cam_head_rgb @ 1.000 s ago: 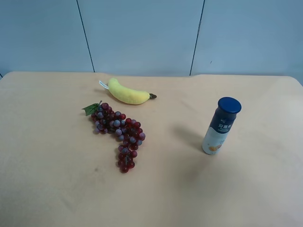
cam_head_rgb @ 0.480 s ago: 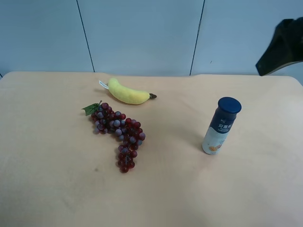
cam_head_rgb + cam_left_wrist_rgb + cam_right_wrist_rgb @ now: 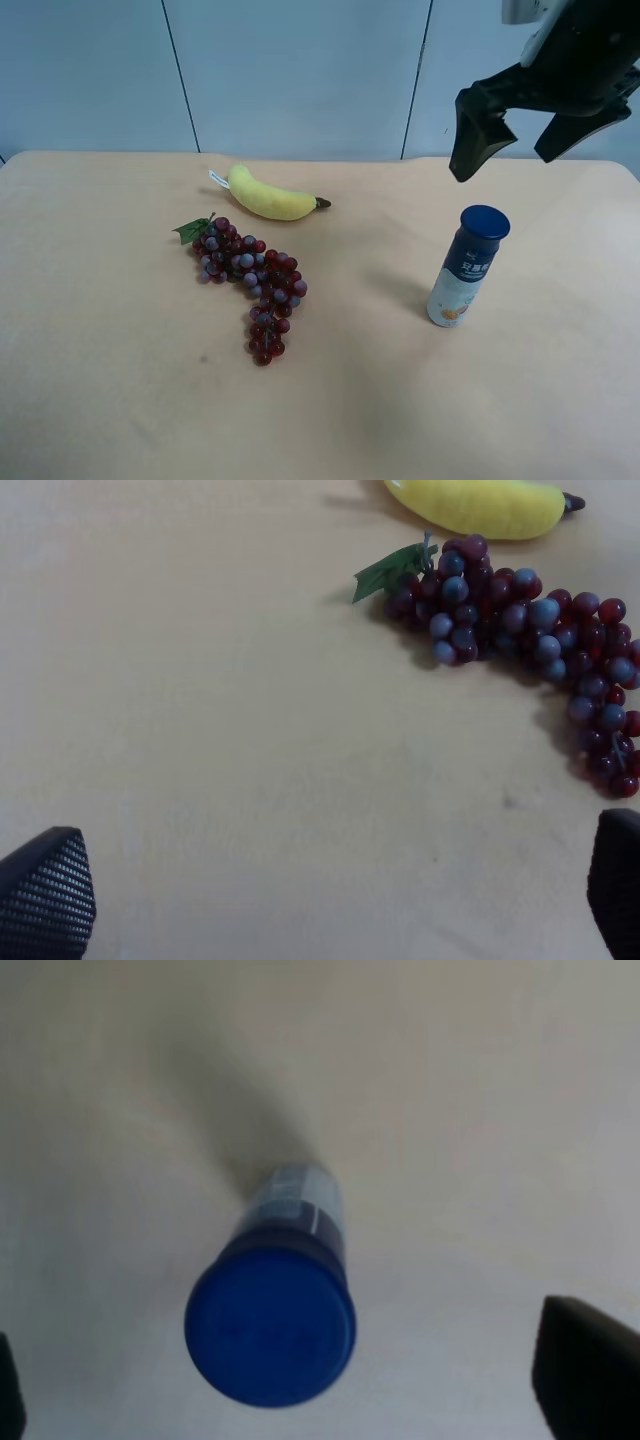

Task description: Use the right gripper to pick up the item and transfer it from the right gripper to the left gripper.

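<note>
A white bottle with a dark blue cap and label stands upright on the tan table at the exterior high view's right. The right wrist view shows its cap from above. My right gripper hangs open in the air above the bottle, clear of it, with the fingers spread wide on either side of the cap. My left gripper is open and empty above bare table, near the grapes. It is out of the exterior high view.
A bunch of red and purple grapes with a green leaf lies left of the middle, also in the left wrist view. A yellow banana lies behind it, also in the left wrist view. A blue-grey wall stands behind the table.
The right arm has come into the exterior high view from the upper right and moved left, so its open gripper now hangs above the bottle. The bottle, grapes and banana have not moved.
</note>
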`<state>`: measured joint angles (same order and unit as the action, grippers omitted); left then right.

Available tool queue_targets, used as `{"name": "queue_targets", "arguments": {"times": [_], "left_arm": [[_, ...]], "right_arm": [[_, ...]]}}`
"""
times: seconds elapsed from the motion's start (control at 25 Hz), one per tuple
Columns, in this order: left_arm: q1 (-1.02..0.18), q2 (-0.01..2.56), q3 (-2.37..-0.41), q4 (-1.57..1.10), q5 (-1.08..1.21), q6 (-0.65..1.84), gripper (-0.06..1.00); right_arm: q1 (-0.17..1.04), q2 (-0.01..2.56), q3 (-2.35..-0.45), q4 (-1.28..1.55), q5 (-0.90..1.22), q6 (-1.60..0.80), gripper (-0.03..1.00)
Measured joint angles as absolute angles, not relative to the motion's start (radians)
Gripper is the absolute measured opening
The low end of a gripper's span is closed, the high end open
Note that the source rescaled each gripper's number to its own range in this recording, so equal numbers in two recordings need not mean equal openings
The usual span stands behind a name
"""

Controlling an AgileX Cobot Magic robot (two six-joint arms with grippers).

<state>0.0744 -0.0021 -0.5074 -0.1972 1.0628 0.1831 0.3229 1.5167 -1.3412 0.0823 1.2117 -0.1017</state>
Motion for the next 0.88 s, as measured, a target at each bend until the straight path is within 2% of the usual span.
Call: {"name": "queue_targets", "arguments": {"times": [0.88], "left_arm": [[0.074,-0.002,-0.507,-0.197,1.063,0.183,1.00]], "right_arm": [[0.323,1.682,-1.306,0.107,1.221,-0.102,1.00]]}}
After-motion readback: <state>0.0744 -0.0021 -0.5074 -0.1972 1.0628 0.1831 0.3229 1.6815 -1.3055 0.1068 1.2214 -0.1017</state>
